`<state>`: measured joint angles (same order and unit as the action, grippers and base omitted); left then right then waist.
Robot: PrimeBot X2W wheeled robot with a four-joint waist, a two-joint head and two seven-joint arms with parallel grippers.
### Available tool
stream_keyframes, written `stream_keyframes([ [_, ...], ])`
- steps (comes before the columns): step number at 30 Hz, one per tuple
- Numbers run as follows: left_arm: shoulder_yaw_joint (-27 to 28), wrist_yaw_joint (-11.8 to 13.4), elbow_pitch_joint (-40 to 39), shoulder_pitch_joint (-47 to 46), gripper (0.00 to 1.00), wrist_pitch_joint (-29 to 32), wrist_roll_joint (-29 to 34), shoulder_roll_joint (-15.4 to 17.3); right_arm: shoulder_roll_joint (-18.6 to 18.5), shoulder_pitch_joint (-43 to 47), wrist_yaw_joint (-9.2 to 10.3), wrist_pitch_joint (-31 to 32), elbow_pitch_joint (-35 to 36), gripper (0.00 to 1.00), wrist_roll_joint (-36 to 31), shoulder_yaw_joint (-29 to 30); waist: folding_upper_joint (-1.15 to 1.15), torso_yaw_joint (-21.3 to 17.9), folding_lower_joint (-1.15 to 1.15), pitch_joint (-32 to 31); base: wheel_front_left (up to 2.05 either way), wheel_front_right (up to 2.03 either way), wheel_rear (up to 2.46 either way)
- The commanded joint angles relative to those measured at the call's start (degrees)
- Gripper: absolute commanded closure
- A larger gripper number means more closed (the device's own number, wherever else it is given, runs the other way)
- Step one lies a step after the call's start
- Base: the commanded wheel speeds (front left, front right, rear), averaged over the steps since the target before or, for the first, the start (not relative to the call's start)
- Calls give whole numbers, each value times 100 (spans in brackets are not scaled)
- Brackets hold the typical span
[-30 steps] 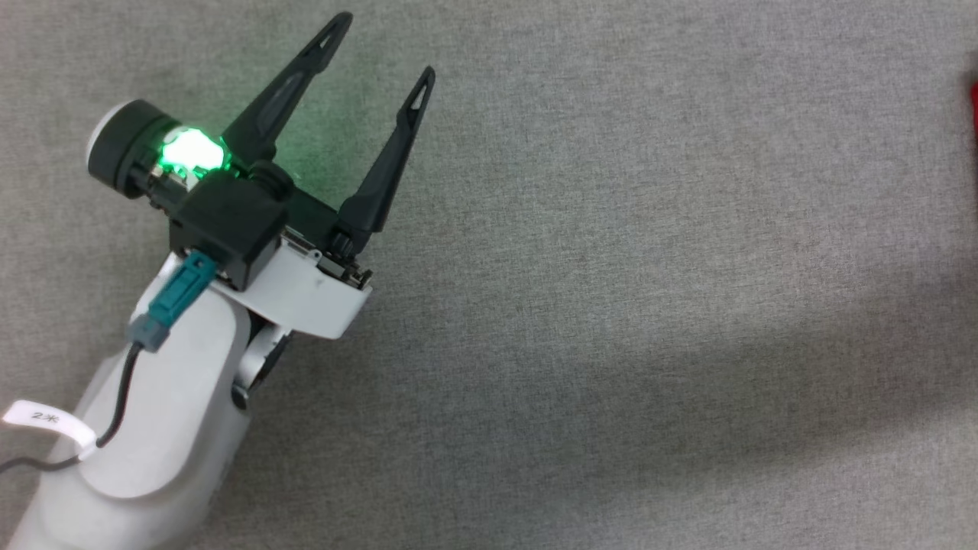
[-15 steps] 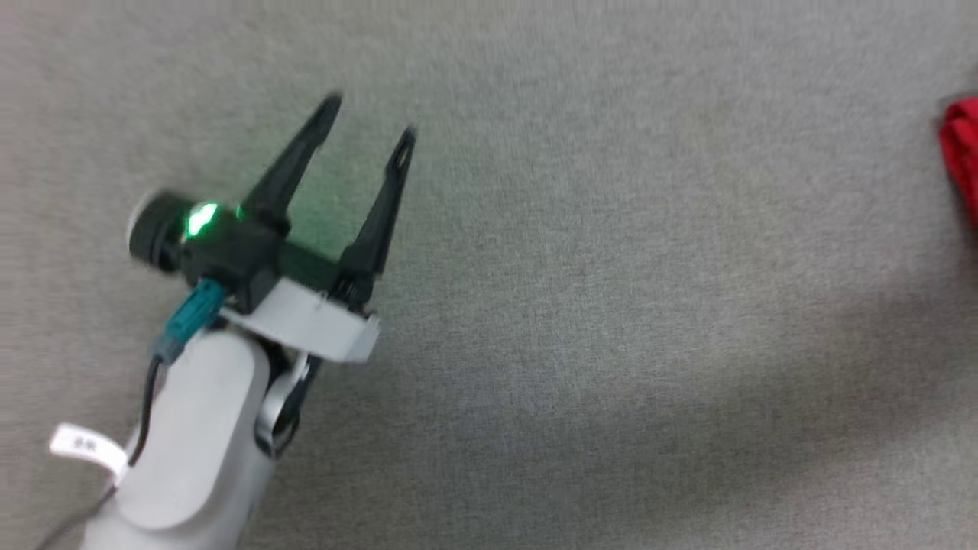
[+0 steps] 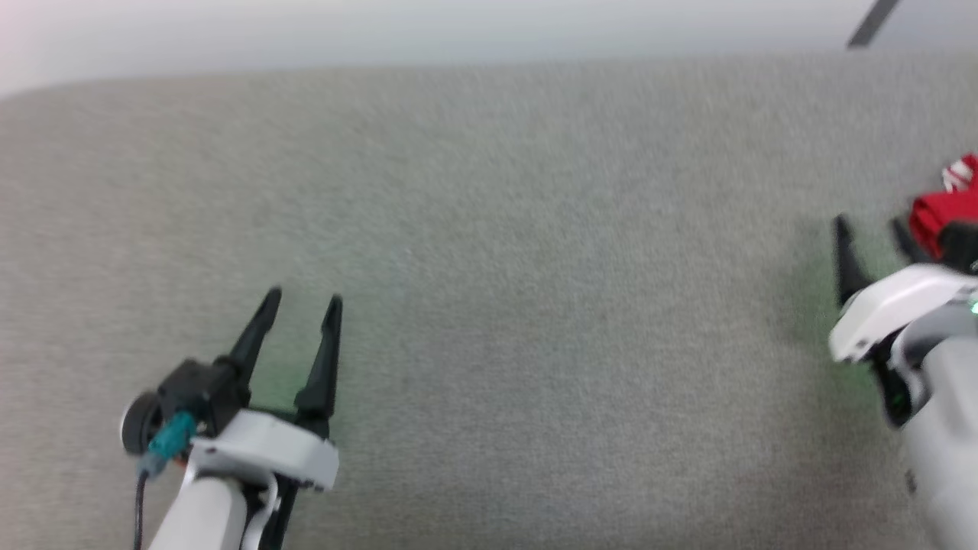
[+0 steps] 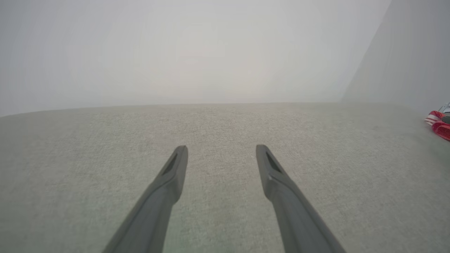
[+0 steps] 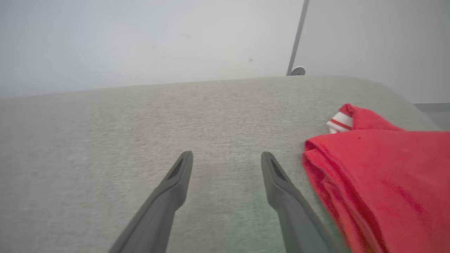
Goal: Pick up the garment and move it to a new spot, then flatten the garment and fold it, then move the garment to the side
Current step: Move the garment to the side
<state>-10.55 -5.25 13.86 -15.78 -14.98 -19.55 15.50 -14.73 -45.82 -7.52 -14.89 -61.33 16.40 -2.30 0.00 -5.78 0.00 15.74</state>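
Observation:
The garment [image 3: 943, 206] is a folded red jersey with white-striped trim, lying at the far right edge of the grey table [image 3: 535, 305]. Up close, the garment [image 5: 379, 175] sits just right of my right gripper [image 5: 226, 154], whose fingers stand apart with nothing between them. From the head camera the right gripper [image 3: 871, 229] is beside the cloth's left edge, open. My left gripper [image 3: 303, 299] hovers open over bare table at the lower left. From the left wrist, the left gripper [image 4: 220, 149] is open, and the garment [image 4: 439, 123] shows small at the far right.
A pale wall rises behind the table's far edge [image 3: 428, 65]. A thin dark pole [image 5: 297, 38] with a round base stands behind the table's back right corner. Bare grey cloth surface lies between the two grippers.
The head camera has tilted up, bringing the table's far edge, the right gripper and more of the garment into the picture. The left gripper stays open.

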Motion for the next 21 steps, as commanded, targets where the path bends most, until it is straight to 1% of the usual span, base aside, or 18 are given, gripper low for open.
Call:
stream_keyframes([
  [1,88,-39,48,176,0,-22,69,-47,29,278,6,-24,231,0,239,-264,0,407,0,-670,0,0,0],
  [5,316,-98,106,559,0,-23,115,-113,-10,894,6,-27,917,0,866,-845,0,490,0,-1151,0,0,0],
  [10,535,-149,57,971,0,-23,188,-103,-217,1482,6,-26,1605,0,1388,-1148,0,580,0,-1579,0,0,0],
  [15,668,-184,-57,1282,0,-23,191,-97,-387,2054,6,-27,2167,0,1607,-1175,0,623,0,-1778,0,0,0],
  [21,850,-190,-230,1694,0,-23,128,-282,-493,2915,6,-7,2731,0,1667,-883,0,679,0,-2021,0,0,0],
])
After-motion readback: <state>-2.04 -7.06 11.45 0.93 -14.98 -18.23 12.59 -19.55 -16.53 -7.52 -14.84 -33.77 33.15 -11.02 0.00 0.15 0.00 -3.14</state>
